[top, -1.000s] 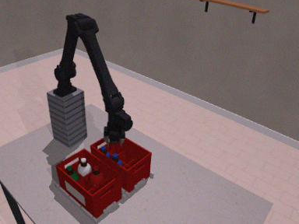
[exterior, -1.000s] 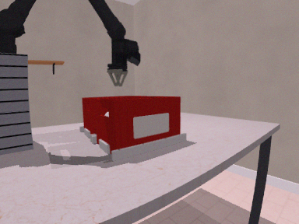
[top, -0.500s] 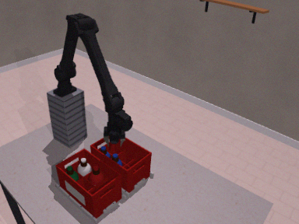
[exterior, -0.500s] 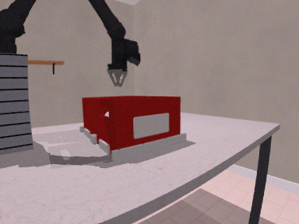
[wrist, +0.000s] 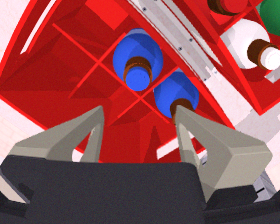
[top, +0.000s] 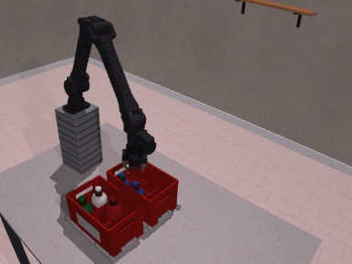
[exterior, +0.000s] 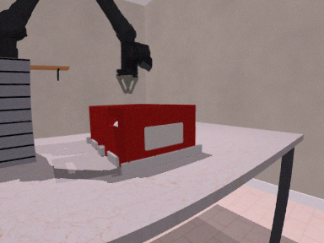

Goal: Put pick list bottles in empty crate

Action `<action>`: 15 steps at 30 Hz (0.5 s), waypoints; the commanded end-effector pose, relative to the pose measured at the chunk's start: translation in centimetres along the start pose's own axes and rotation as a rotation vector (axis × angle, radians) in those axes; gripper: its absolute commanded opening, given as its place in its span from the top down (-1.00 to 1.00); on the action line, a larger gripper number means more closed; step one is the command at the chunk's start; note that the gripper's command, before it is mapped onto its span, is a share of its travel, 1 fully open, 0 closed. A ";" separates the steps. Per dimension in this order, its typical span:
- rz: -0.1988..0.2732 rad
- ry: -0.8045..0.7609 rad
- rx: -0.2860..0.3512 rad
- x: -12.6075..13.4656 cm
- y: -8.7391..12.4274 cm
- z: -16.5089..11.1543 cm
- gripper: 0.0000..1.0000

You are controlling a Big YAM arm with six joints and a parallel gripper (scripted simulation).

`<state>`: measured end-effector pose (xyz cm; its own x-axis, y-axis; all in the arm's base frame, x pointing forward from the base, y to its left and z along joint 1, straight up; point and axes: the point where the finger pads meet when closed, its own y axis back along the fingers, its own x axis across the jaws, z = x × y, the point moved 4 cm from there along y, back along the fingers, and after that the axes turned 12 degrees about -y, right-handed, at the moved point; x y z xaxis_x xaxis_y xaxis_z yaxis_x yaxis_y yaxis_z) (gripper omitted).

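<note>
Gripper (wrist: 138, 136) open and empty, hovering above two blue bottles (wrist: 139, 60) in the far crate (top: 166, 193).

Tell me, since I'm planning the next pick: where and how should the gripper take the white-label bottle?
Grip the white-label bottle at its narrow brown neck, coming straight down from above. It stands upright in a crate cell, with dividers and neighbouring bottles blocking its sides. The open gripper probably fits around the neck.

Your counter (exterior: 236, 152) is pale, marbled, on dark legs. Two red crates sit on it side by side, narrowly apart: one (top: 158, 197) with blue bottles, one (top: 103, 220) with mixed bottles. The grey ribbed pedestal (top: 80, 137) stands nearby.
</note>
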<state>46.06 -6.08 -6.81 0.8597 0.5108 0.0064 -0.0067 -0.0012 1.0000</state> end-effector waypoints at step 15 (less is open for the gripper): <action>0.027 -0.004 -0.027 -4.7 1.3 3.7 -0.21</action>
<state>43.48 -10.95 -6.74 0.8804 0.4743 0.0036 -0.0039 -0.0004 1.0000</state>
